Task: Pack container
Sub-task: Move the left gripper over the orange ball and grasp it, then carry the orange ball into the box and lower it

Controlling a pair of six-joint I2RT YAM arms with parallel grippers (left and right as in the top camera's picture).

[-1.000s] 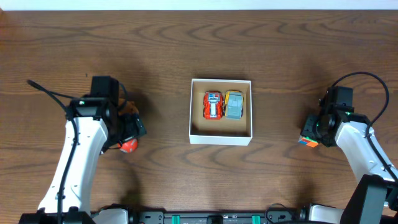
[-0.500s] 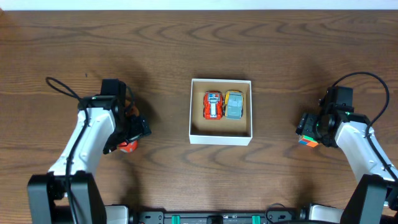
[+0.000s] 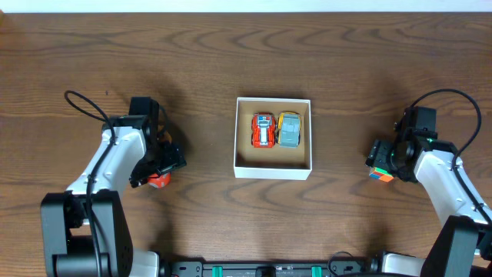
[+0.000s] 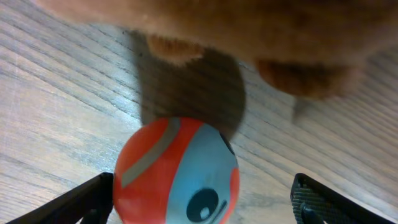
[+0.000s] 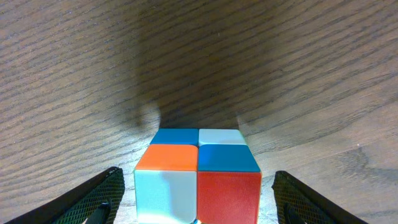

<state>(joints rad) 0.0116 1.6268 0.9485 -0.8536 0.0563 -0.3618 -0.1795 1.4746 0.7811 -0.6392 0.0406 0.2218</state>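
orange-and-blue ball is sitting between the left gripper fingers, which are spread wide, nothing clamped. the ball looks closer to one finger than the other, so i'd centre the hand over it before closing. otherwise a round thing like that will probably squirt out sideways. something fuzzy and orange hangs just beyond the ball, too blurred to name, so keep the fingers clear of it.

same deal on the other side. the right gripper is apart too, straddling a little colour cube with a gap on both sides. flat faces look square to the fingers, so that should be the easier squeeze.

the container sits between the two hands, well apart from both, on each one's inner side. it's a shallow square box with thin white walls and a brown floor. a red toy car and a grey toy car are parked side by side in the far half, so the near strip is free for drop-offs.
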